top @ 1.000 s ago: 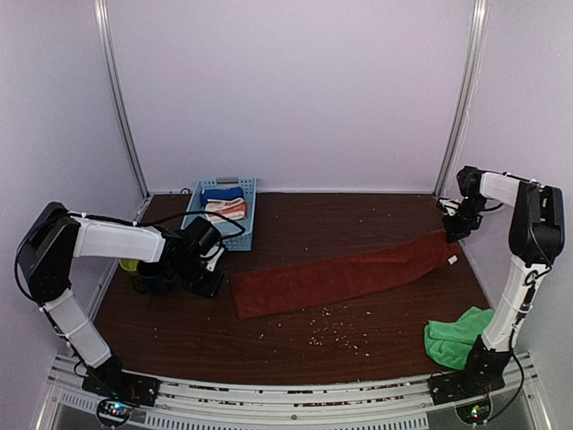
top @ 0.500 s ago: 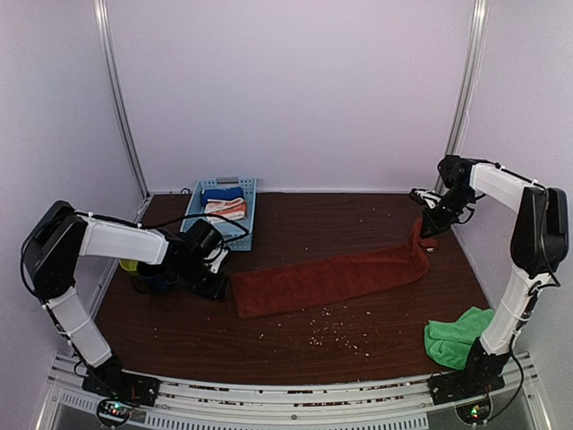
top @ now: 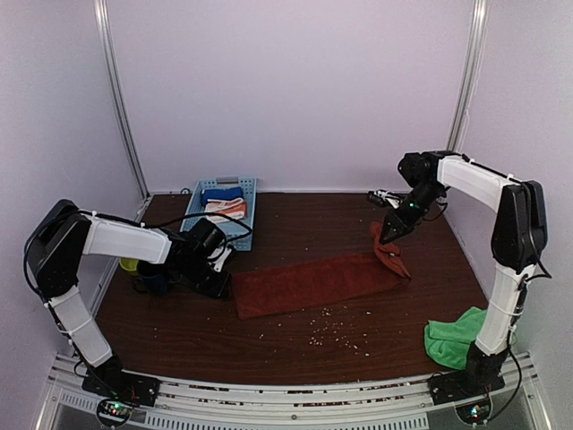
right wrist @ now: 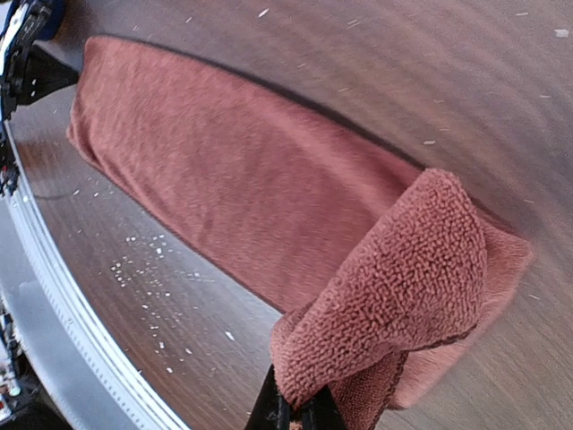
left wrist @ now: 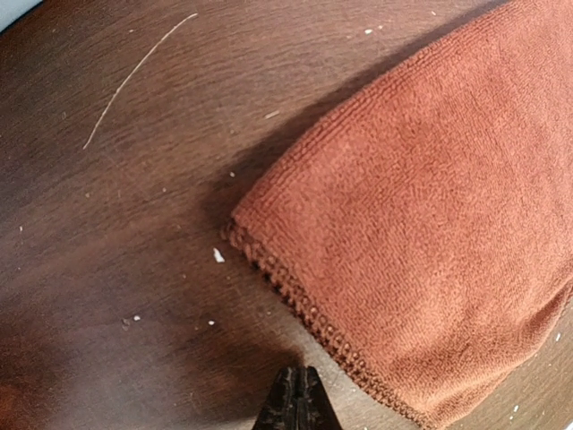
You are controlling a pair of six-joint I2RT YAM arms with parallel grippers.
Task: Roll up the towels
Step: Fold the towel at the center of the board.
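left gripper (left wrist: 298, 400): jaws together, empty, just beside left end of rust towel (left wrist: 430, 206)
rust towel: flat mid-worktop (top: 313, 215); right end doubled over, so the roll looks barely begun
right gripper (top: 391, 231): pinching that raised end
green towel (top: 455, 337): crumpled at near-right corner, unrolled

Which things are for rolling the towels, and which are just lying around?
For the job: rust towel, green towel, right gripper pinching the rust towel's end, left gripper beside its other end.
Just lying around: blue basket, blue cloth, striped cloth, crumbs.
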